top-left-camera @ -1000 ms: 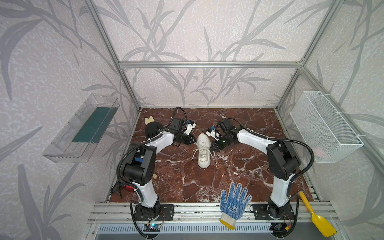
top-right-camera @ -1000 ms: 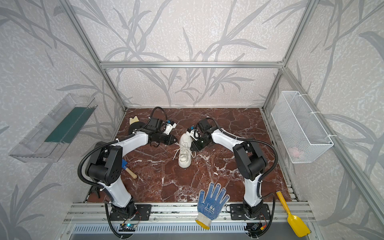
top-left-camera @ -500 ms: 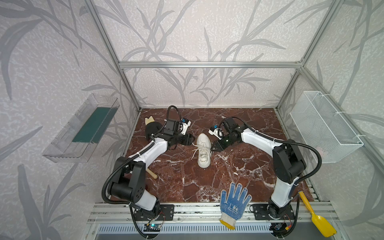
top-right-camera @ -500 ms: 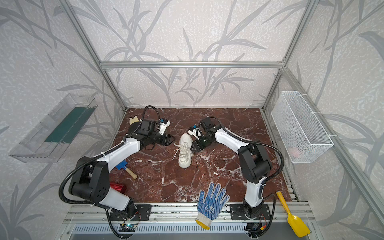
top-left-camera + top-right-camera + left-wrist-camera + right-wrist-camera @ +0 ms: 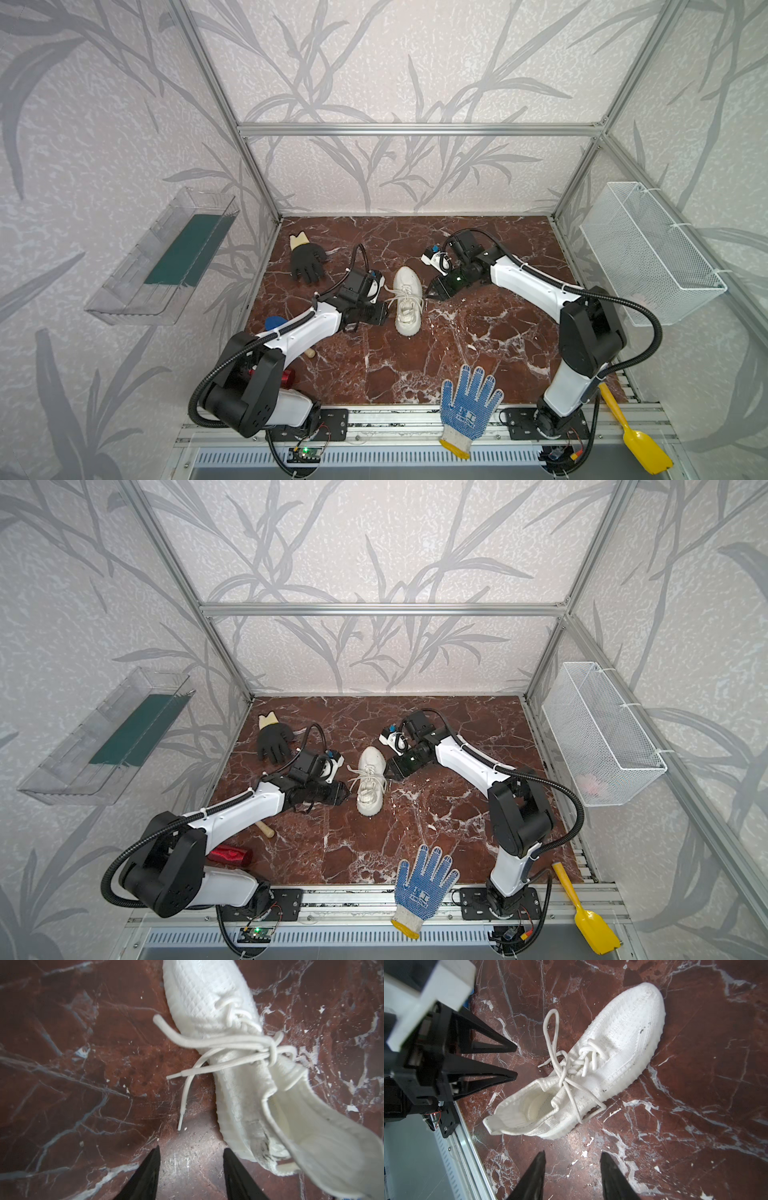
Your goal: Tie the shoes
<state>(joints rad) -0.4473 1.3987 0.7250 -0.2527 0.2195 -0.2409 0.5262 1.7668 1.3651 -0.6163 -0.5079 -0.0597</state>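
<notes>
The off-white shoe [image 5: 409, 301] [image 5: 370, 781] lies on the marble floor, toe toward the back wall. Its laces [image 5: 564, 1073] are knotted over the tongue, with a loop lying to each side; two free ends trail on the floor near the left gripper in the left wrist view, below the knot [image 5: 272, 1049]. My left gripper [image 5: 386, 309] [image 5: 191, 1148] is open, low beside the shoe's left flank, with nothing between its fingers. My right gripper [image 5: 432, 291] [image 5: 572, 1154] is open and empty too, a short way off the shoe's right side. The right wrist view also shows the left gripper [image 5: 516, 1061] open.
A black glove [image 5: 307, 266] lies at the back left, a blue dotted glove [image 5: 467, 405] at the front edge. A red can [image 5: 286, 376] and a wooden-handled tool [image 5: 264, 831] lie under the left arm. A yellow scoop [image 5: 636, 436] and wire basket [image 5: 648, 249] are on the right.
Both grippers have opened wider and drawn back from the laces. The left arm has swung toward the front, its gripper now lower beside the shoe.
</notes>
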